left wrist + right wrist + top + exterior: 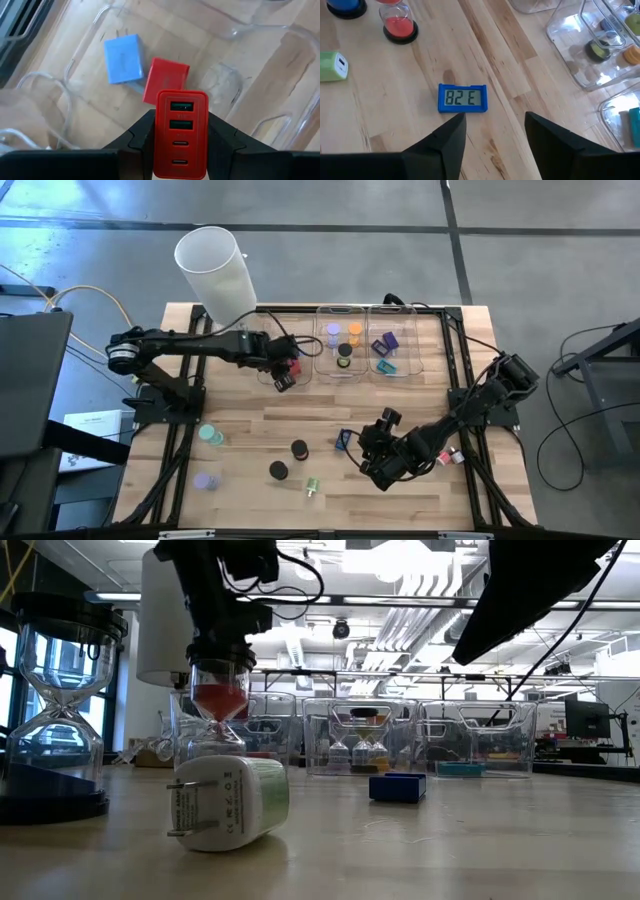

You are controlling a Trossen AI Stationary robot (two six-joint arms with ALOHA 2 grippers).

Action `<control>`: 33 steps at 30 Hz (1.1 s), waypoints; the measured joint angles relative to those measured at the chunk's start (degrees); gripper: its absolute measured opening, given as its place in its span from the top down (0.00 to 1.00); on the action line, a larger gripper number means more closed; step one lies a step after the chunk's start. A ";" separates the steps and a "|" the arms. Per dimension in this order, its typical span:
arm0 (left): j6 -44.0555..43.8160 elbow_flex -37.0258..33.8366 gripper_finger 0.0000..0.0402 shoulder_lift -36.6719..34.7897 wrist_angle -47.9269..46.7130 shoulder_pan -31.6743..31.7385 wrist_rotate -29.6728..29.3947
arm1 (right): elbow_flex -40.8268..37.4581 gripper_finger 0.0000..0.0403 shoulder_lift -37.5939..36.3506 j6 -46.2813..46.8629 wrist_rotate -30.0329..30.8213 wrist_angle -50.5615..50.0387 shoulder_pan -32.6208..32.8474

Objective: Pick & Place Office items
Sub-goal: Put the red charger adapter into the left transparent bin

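High view first: we saw the left gripper over the left clear tray, carrying a red charger, presumably to drop it there with its kind. The right gripper hung just beside the blue display, well short of that tray.

Low view: we made out the red piece hanging above that tray, and a green plug lying nearest us.

Left wrist view: the jaws pinched the charger by its sides, above a blue block and a red block in the tray.

Right wrist view: the fingers stood partly apart, lined up toward the display, not touching it.
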 joint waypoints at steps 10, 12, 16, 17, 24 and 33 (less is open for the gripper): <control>7.40 0.17 0.72 1.27 -0.75 -0.52 -4.67 | -0.02 0.53 0.04 0.07 1.53 0.42 0.00; 10.54 0.17 0.72 1.27 -2.33 -1.26 -4.61 | -0.02 0.53 0.04 0.09 1.53 0.44 0.00; 17.24 0.17 0.72 1.27 -5.12 -2.29 -4.45 | -0.02 0.53 0.04 0.05 1.75 0.44 -0.04; 18.72 0.17 0.72 1.27 -5.23 -2.54 -4.49 | -0.02 0.53 0.04 0.04 2.01 0.45 -0.04; 32.02 0.16 0.72 2.57 -5.70 -4.30 -6.00 | -0.02 0.53 0.04 0.04 2.51 0.49 -0.04; 49.16 0.17 0.72 8.11 -6.49 -7.04 -15.23 | -0.04 0.53 0.04 0.20 2.53 0.50 -0.04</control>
